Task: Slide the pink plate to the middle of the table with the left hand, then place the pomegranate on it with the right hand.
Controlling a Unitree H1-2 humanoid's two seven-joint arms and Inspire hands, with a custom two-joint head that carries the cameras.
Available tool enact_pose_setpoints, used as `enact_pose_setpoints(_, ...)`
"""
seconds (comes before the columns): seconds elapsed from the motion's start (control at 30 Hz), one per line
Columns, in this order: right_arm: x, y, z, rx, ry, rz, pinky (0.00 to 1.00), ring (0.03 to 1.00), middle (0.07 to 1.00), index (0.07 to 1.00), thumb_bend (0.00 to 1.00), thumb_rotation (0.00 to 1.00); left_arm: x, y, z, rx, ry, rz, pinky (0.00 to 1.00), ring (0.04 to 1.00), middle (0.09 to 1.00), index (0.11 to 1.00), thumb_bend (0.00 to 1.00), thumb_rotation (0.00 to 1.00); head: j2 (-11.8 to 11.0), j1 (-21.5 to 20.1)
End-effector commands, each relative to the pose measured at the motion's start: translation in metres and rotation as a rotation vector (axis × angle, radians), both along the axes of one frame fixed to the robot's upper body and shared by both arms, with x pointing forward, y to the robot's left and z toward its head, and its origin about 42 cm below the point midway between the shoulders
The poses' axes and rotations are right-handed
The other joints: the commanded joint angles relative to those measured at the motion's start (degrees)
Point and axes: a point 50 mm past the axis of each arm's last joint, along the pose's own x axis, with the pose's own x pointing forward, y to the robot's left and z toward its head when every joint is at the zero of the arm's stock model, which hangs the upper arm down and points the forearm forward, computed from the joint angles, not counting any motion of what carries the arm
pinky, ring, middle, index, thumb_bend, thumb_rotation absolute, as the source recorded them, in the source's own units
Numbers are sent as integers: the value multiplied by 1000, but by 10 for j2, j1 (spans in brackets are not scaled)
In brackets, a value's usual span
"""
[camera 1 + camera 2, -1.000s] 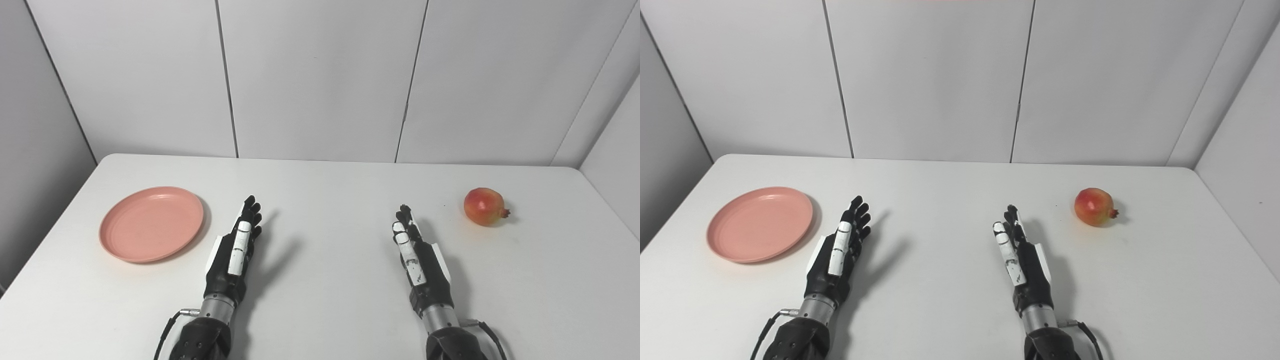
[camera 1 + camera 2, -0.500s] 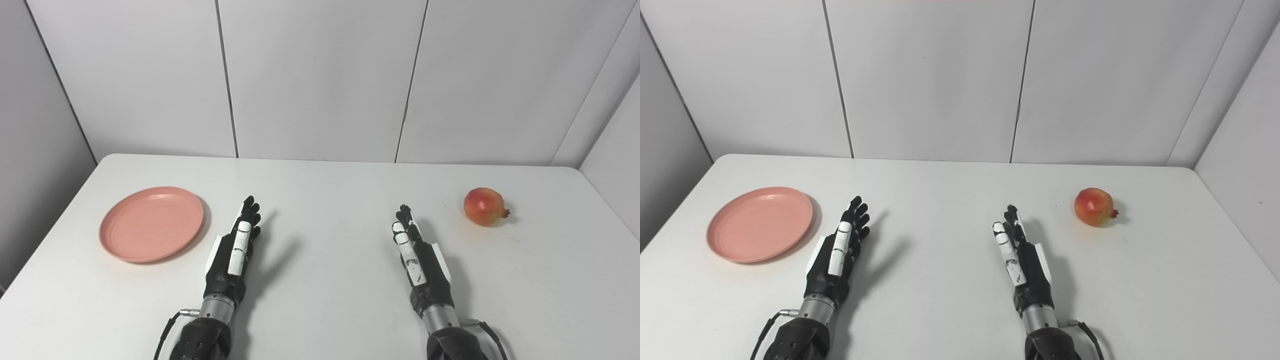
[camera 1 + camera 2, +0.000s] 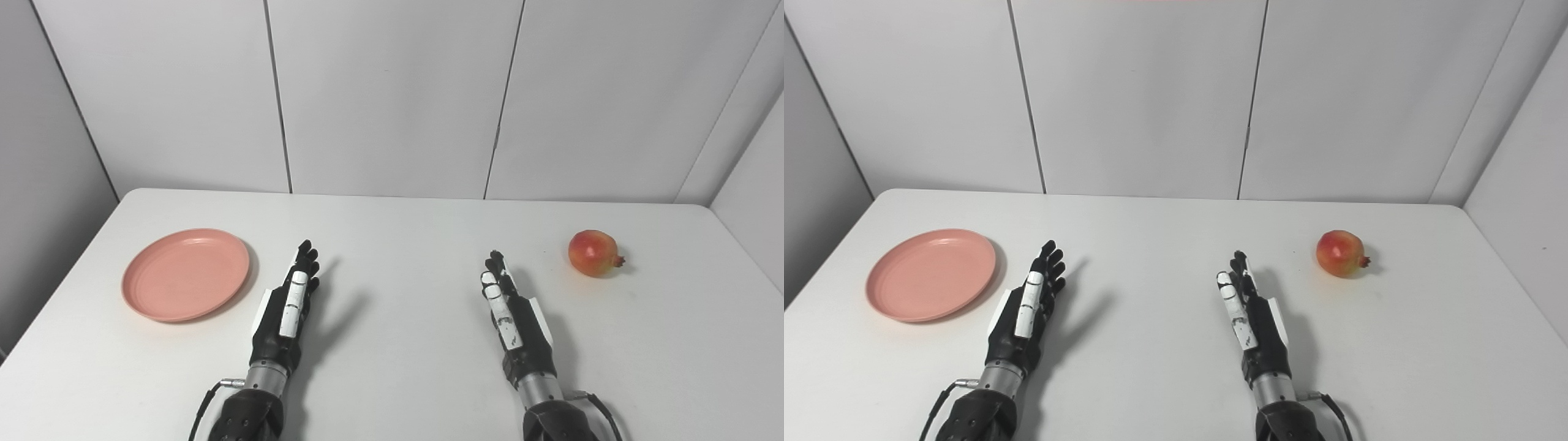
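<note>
The pink plate (image 3: 185,274) lies flat on the left side of the white table (image 3: 404,245). The pomegranate (image 3: 592,253), red and yellow, sits on the right side. My left hand (image 3: 286,309) is open, held edge-up with straight fingers, just right of the plate and not touching it. My right hand (image 3: 513,317) is open too, edge-up, left of and nearer than the pomegranate, well apart from it. Both hands hold nothing.
Grey wall panels (image 3: 392,92) close off the table at the back and both sides. The table's left edge runs close to the plate.
</note>
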Motion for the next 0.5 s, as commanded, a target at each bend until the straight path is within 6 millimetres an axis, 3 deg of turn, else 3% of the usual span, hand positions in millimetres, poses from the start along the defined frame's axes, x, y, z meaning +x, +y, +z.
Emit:
enact_pose_setpoints(0.0,9,1,20,6,-64,17,1000,1000,1000,1000,453,882,7,-7,8,18,-37,-8,1000,1000,1000,1000,613,1000,-8,14)
enact_pose_setpoints(0.23,9,-10,12,-14,-63,16,1000,1000,1000,1000,460,898,11,-15,3,35,-33,8,991,1000,1000,1000,579,1000,-42,80)
enact_pose_setpoints(0.47,9,-18,7,5,-75,26,1000,1000,1000,1000,458,857,19,-20,14,-27,-85,-9,995,1000,1000,1000,605,1000,-57,102)
